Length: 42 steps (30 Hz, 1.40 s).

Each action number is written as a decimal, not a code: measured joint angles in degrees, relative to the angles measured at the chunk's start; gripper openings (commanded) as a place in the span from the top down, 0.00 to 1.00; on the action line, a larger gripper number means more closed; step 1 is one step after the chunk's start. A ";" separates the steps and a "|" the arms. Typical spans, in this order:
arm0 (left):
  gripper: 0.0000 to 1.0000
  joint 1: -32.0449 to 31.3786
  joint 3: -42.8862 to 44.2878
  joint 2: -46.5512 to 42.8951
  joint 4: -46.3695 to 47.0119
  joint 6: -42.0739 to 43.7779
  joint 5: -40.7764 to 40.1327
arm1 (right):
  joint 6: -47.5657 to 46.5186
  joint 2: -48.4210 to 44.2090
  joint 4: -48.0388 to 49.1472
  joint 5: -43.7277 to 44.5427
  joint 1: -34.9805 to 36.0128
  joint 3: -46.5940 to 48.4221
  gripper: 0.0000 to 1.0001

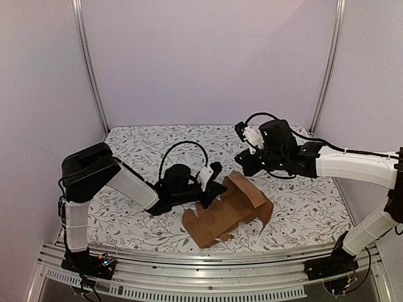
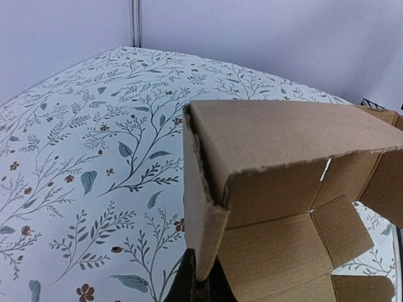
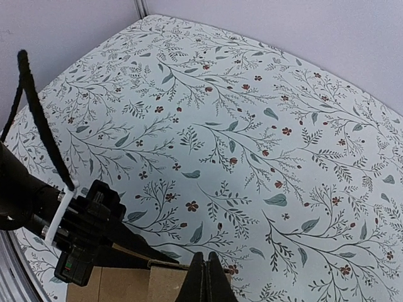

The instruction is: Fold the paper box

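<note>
the paper box (image 1: 227, 211) lies on the flower-patterned desk (image 1: 138, 151), just below the middle of the top view. it is half formed: some brown panels stand up at its upper end and others lie flat toward the lower left.

the left hand (image 1: 211, 189) reaches in from the left of that frame and meets the box's upper left side. in the left wrist view the box (image 2: 283, 157) fills the right half, one wall upright. its lower corner drops between the dark fingers of the left hand (image 2: 198, 283) at the bottom edge, so the hand looks clenched on that wall.

the right hand (image 1: 247, 165) hangs near the box's upper right end. in its own view its fingers (image 3: 204, 277) are pressed together at bottom centre, just beside a cardboard edge (image 3: 119, 286). i cannot tell if they pinch it. the left hand (image 3: 126, 242) shows at lower left.
</note>
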 measured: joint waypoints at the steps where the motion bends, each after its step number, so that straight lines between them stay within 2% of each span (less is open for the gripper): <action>1: 1.00 0.00 0.15 0.39 0.09 -0.02 0.02 | 0.28 0.33 0.63 -0.31 -0.28 -0.33 1.00; 24: 1.00 0.00 0.13 5.22 4.13 -0.57 -1.46 | 10.12 10.99 15.56 -7.04 -0.57 -6.84 1.00; 32: 0.85 0.09 -0.70 5.57 4.98 -1.51 -1.03 | 12.37 11.63 21.18 -4.87 1.60 -9.60 1.00; 42: 0.81 0.09 -1.51 5.60 4.96 -1.53 -0.55 | 14.14 12.22 23.56 -4.11 3.06 -10.43 1.00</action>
